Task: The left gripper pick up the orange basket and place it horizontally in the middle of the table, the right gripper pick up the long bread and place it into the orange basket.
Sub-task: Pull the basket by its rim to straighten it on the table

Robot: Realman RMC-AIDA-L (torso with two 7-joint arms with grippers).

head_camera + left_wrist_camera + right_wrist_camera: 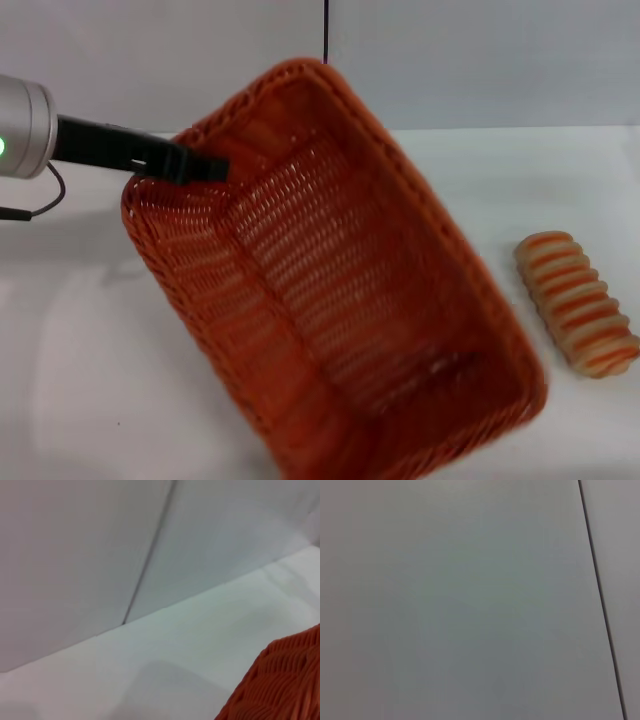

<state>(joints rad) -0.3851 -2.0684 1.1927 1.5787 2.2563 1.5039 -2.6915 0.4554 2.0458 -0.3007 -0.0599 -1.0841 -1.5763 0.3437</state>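
The orange basket (pixel 340 290) fills the middle of the head view, lifted and tilted, its open side facing the camera and its long axis running diagonally. My left gripper (pixel 195 163) reaches in from the left on a black arm with a silver section and is shut on the basket's upper left rim. A corner of the basket (pixel 280 680) shows in the left wrist view. The long bread (pixel 577 302) lies on the white table (pixel 80 380) to the right of the basket, apart from it. My right gripper is out of view.
A white wall (pixel 480 60) rises behind the table, with a dark vertical seam (pixel 326 30) above the basket. The right wrist view shows only a plain grey surface with a dark seam (pixel 600 600).
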